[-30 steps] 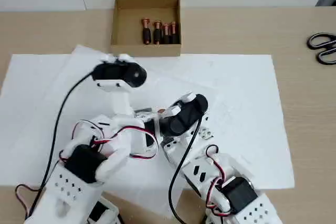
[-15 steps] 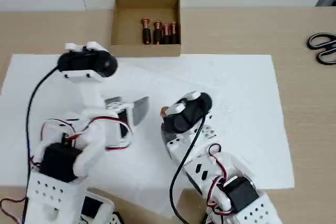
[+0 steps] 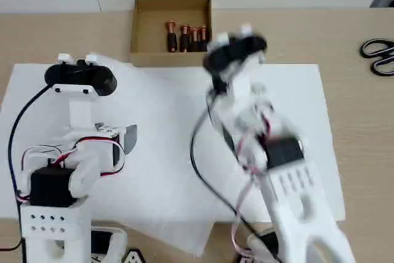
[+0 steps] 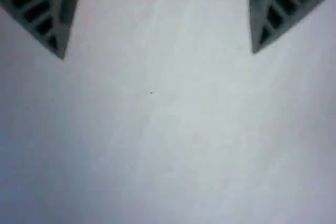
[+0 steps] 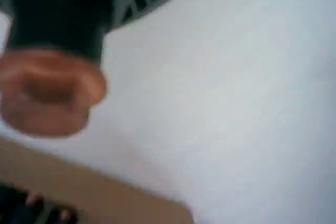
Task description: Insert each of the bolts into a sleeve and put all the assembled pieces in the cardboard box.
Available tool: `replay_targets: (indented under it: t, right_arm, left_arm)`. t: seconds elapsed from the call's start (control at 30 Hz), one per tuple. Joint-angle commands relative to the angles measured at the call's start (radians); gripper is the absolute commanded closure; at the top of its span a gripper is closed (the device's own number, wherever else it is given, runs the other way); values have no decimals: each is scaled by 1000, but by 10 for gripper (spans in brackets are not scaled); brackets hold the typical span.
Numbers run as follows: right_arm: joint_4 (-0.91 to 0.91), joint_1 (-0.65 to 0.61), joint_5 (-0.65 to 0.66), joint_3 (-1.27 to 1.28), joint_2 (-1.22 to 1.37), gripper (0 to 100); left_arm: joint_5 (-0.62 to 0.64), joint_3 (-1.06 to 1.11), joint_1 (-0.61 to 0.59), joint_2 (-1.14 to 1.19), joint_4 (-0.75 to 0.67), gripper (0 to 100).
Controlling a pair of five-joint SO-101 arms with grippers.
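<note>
The cardboard box [image 3: 171, 60] stands at the back of the table with several assembled bolt-and-sleeve pieces [image 3: 188, 37] lying inside. My right arm [image 3: 237, 53] is stretched out to the box's front right corner. In the right wrist view my right gripper [image 5: 79, 3] is shut on an assembled piece, a black sleeve [image 5: 58, 14] with a copper bolt head [image 5: 50, 90] sticking out, held over the paper beside the box wall [image 5: 79, 187]. My left gripper [image 3: 125, 137] hangs open over bare paper at the left, its fingertips [image 4: 52, 19] wide apart with nothing between them.
A large white paper sheet [image 3: 172, 170] covers the middle of the wooden table. Black scissors [image 3: 378, 55] lie at the far right edge. The left arm's base stands at the front left.
My right arm has swung from the front centre out toward the box, carrying the assembled piece. My left arm has drawn back to the left, away from the right gripper.
</note>
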Motion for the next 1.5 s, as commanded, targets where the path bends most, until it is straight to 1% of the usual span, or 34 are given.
replay_targets:
  t: [0.0,0.17,0.37,0.47,0.67,0.83,1.03,1.2,1.27,1.4,1.47]
  right_arm:
    - [-153,4,11,-322,311,994]
    - [-450,4,9,-594,717,994]
    - [-852,2,11,-801,1113,994]
    - [-967,-8,11,-893,1259,994]
    - [-980,-68,11,-1060,1483,994]
    - [-974,-90,12,-1197,1607,994]
    - [-970,-88,12,-1240,1667,991]
    - [-900,-87,11,-1240,1669,987]
    - [-894,-87,11,-1240,1669,956]
    - [-892,-85,11,-1240,1669,833]
    - [-892,-85,11,-1240,1667,790]
  left_arm:
    - [-9,-36,-5,-8,26,785]
    - [-11,-8,-9,-8,31,785]
    - [-11,35,-8,-8,32,785]
    - [-11,36,-6,-8,32,785]
    - [-11,36,-5,-8,31,785]
    - [-11,42,-5,-8,32,785]
    - [-11,62,-5,-8,34,785]
    - [-11,67,-5,-8,34,785]
    - [-11,67,-5,-8,34,785]
    - [-11,67,-5,-8,34,786]
    - [-11,67,-5,-8,34,786]
